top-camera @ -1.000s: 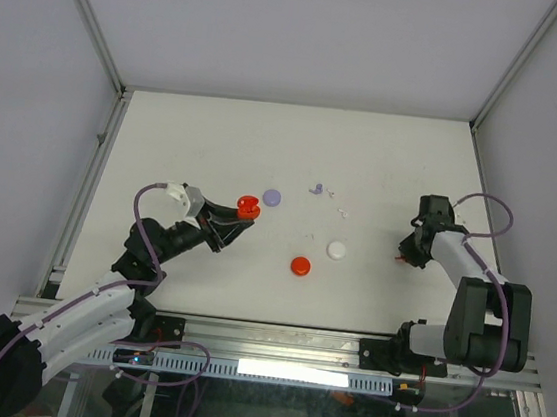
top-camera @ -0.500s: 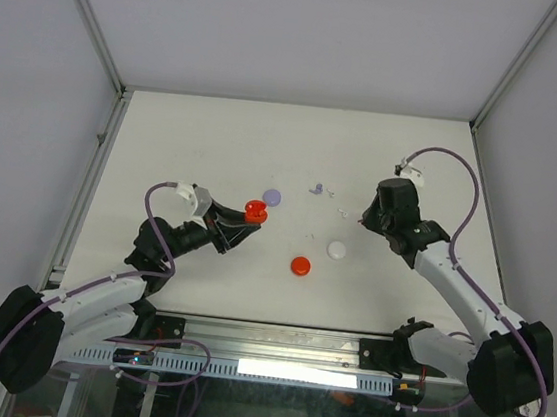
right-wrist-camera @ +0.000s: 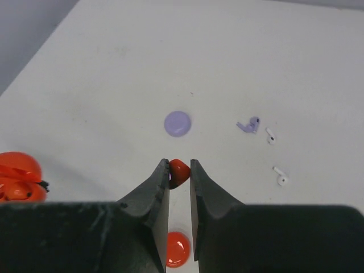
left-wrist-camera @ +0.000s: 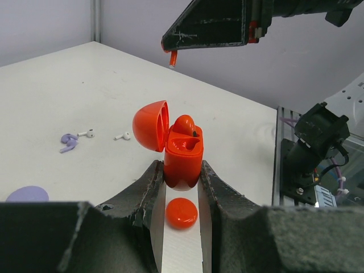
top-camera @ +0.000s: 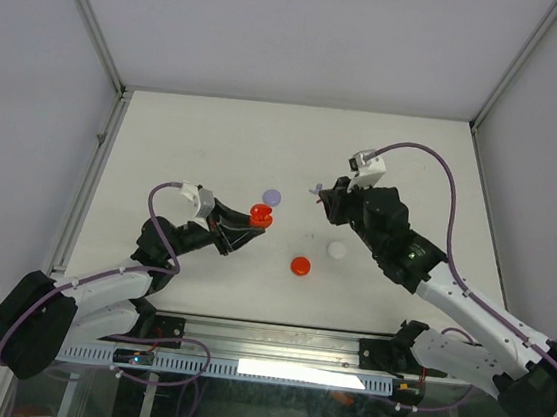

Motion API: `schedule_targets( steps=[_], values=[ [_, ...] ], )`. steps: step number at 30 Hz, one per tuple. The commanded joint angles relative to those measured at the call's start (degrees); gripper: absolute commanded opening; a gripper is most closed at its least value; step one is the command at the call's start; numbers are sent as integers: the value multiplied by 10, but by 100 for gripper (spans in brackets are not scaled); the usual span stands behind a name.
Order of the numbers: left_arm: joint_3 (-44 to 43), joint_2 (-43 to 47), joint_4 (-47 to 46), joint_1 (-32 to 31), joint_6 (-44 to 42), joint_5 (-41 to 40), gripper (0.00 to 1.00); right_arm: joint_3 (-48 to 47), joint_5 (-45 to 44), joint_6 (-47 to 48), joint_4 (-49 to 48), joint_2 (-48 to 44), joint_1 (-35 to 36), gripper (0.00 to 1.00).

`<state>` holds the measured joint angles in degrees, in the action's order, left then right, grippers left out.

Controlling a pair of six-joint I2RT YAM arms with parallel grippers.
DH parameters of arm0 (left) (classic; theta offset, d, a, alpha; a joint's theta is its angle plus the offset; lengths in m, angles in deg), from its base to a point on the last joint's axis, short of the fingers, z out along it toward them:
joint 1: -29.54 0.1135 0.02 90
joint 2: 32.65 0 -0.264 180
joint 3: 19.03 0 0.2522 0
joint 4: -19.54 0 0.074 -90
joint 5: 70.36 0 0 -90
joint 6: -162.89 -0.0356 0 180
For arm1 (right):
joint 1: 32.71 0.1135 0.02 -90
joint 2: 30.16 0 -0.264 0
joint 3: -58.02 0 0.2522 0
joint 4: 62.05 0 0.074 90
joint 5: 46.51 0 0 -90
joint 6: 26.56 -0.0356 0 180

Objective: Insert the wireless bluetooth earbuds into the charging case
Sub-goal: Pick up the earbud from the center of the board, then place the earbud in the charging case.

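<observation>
Earbuds in three colours, with one case open. The left gripper (left-wrist-camera: pixel 180 166) is closed narrowly on the red case (left-wrist-camera: pixel 184 149) and holds it upright, seemingly off the desk (left-wrist-camera: pixel 85 74), with the lid (left-wrist-camera: pixel 151 125) swung back. One red earbud (left-wrist-camera: pixel 185 123) appears to be seated in the case. The socket beside it looks empty, though we cannot be sure from this angle. The right gripper (right-wrist-camera: pixel 179 164) is almost shut, pinching a second red earbud (right-wrist-camera: pixel 178 173) between its fingertips. In the left wrist view the stem (left-wrist-camera: pixel 172 58) of that earbud pokes from the gripper, above and beyond the case and well apart from it.

We judge the red set about half done: one piece is in, and the other is gripped but not yet brought to the socket. It must be carried across, lined up with the stem downward, and released.

A lilac pair (right-wrist-camera: pixel 248 124) and two white earbuds (right-wrist-camera: pixel 270 136) (right-wrist-camera: pixel 280 178) lie loose on the desk, untouched. A lilac disc (right-wrist-camera: pixel 178 123), a red disc (right-wrist-camera: pixel 177 248) and a white disc (top-camera: pixel 336 248) also lie flat there.

In the top view the lilac disc lies roughly between the two grippers. It is flat and the case is held above it, so we judge it no obstacle. The tighter constraints are the open lid at one side of the case mouth and the seated earbud crowding the free socket.
</observation>
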<state>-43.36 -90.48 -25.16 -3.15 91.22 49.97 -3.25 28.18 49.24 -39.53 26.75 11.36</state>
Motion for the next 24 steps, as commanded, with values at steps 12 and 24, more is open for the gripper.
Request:
schedule_targets(
  steps=[12,24],
  values=[
    [-34,-9,-70,-4,12,54,0,-53,96,160,-134,-28,136,7],
    [-35,-4,-79,-4,27,64,0,-75,94,237,-149,23,213,7]
  ],
)
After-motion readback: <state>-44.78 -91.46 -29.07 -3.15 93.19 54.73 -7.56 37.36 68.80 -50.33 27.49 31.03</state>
